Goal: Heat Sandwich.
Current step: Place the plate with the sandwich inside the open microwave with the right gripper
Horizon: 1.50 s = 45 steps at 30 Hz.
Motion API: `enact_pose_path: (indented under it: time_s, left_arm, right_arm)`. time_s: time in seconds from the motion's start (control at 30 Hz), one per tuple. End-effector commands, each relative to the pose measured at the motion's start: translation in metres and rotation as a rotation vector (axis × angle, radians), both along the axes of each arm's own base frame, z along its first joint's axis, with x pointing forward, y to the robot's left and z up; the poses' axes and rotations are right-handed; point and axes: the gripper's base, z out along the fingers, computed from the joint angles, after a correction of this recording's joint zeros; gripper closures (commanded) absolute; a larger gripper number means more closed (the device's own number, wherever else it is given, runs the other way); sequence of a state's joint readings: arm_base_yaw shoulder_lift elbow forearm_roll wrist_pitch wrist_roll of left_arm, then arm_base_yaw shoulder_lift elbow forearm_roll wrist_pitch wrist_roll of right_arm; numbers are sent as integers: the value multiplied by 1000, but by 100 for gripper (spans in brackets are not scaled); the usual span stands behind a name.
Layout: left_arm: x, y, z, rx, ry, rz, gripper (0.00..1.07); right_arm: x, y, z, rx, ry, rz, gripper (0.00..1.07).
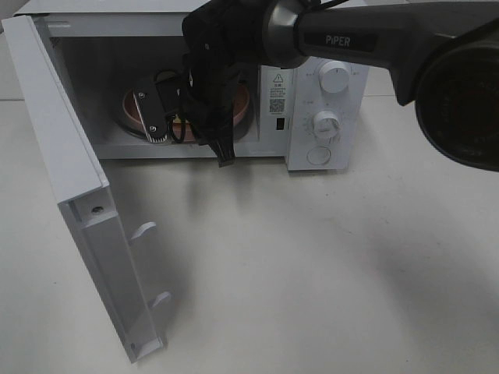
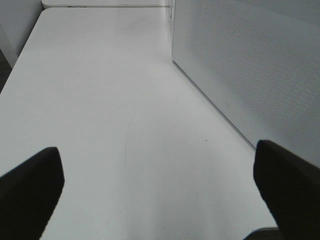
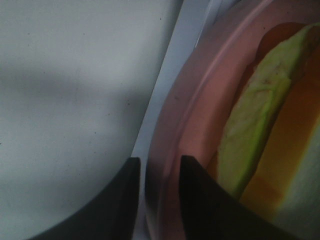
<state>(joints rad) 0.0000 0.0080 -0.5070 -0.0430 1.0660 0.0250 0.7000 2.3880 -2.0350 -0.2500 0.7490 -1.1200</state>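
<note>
White tabletop [image 1: 312,265] stretches before the microwave [image 1: 331,109]; inside, right gripper [image 3: 160,165] straddles the plate [image 3: 200,100] rim by the sandwich [image 3: 260,115], grip unclear; left gripper [image 2: 157,150] spread wide.

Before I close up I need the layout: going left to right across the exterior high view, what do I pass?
Open microwave door → pink plate in the cavity → control panel with its knobs → dark arm joint at the right edge.
</note>
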Motion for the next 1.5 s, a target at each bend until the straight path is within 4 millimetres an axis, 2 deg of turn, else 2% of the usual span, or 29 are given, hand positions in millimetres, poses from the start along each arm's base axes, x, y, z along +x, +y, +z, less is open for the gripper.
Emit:
enact_pose_path:
  time_s: [0.03,0.13,0.27,0.6,0.9,1.03,1.07,1.1,1.27,1.5]
  left_arm:
    - [-1,0,2,2,-6,-2,9]
    - [-1,0,2,2,-6,-2,9]
    - [-1,0,2,2,-6,-2,9]
    - [-1,0,2,2,-6,-2,9]
    - [-1,0,2,2,-6,-2,9]
    - [-1,0,2,2,-6,-2,9]
    - [-1,0,2,2,-6,-2,9]
    - [-1,0,2,2,-6,-2,9]
    - [-1,0,2,2,-6,-2,9]
    - [-1,0,2,2,-6,-2,9]
  right_arm:
    - [1,0,3,4,-8,-5,66]
    - [1,0,3,25,-2,-44,57]
    - [1,0,4,36,0,-63,53]
    - [-2,-1,22,105,-20,-100,53]
    - [-15,-8,15,133,-6,-93,53]
    - [-19,-10,15,157,-11,-103,46]
    - [-21,-12,18,186,-19,-120,41]
    - [-21,-12,18,186,-19,-120,41]
    - [-27,-15,23,253,-32,-169,26]
    - [-43,-28,19,244,-14,-166,27]
